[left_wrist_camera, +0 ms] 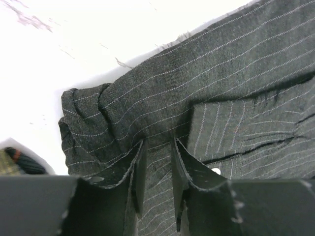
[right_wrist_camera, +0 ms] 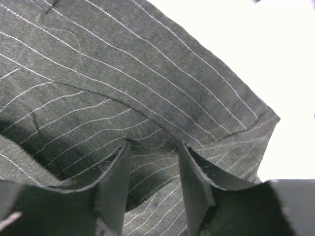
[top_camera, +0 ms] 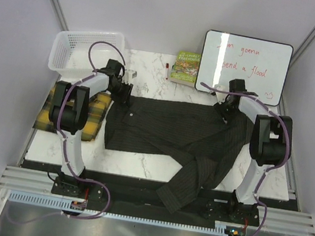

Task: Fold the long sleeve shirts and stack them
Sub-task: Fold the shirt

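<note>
Top external: marble-white table (top_camera: 139, 157) between grey walls (top_camera: 162, 11); left tool (left_wrist_camera: 158, 145) opens over the dark pinstripe shirt (top_camera: 167, 131); right tool (right_wrist_camera: 155, 147), likewise.

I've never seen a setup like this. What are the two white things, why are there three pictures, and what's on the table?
Those are two robot arms, each ending in a two-finger pincer. The wide picture looks down from above. The two close-ups come from small cameras on the wrists. On the marble table lie a dark pinstriped shirt, spread out, a yellow plaid shirt at its left, a white basket, a book and a whiteboard. The left pincer and right pincer are down at the dark shirt's far edge, fingers either side of cloth. They are opening, not pinching it.
</note>
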You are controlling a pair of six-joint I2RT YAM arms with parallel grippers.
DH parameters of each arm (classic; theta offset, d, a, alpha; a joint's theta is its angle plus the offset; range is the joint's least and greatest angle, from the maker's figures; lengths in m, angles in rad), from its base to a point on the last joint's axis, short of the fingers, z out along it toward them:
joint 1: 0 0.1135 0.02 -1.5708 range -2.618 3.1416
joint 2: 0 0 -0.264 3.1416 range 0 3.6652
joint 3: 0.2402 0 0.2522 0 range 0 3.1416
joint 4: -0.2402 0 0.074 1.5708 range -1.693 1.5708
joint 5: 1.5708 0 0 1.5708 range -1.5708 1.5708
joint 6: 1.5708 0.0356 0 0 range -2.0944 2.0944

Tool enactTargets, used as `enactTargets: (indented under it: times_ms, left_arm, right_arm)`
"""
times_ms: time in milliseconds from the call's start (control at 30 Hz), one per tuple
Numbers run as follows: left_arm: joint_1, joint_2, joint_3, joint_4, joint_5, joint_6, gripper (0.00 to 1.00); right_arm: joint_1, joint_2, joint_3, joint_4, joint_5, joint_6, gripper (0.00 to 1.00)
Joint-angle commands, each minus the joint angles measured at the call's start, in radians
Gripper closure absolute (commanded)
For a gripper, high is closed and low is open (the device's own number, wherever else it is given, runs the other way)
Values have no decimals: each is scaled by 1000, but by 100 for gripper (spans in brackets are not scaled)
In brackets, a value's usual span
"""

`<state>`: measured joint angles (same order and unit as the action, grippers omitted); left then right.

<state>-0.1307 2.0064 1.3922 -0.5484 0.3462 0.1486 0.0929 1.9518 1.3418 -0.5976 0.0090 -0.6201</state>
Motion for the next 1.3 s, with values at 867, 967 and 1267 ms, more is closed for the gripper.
enactTargets:
  times_ms: [867,967,1267]
  left_arm:
    - [-890,-936,-599,34,164,493,31]
    - [-1091,-816,-581,94,65,525,28]
    - [-1373,-595,-604,329,-116,632,23]
  right_arm:
    - [-36,-499,-402,-424,-316,-247,43]
    - [-77,-423,-343,-445,-365,-224,45]
    - [-117,-315,-303,-439,-403,-214,48]
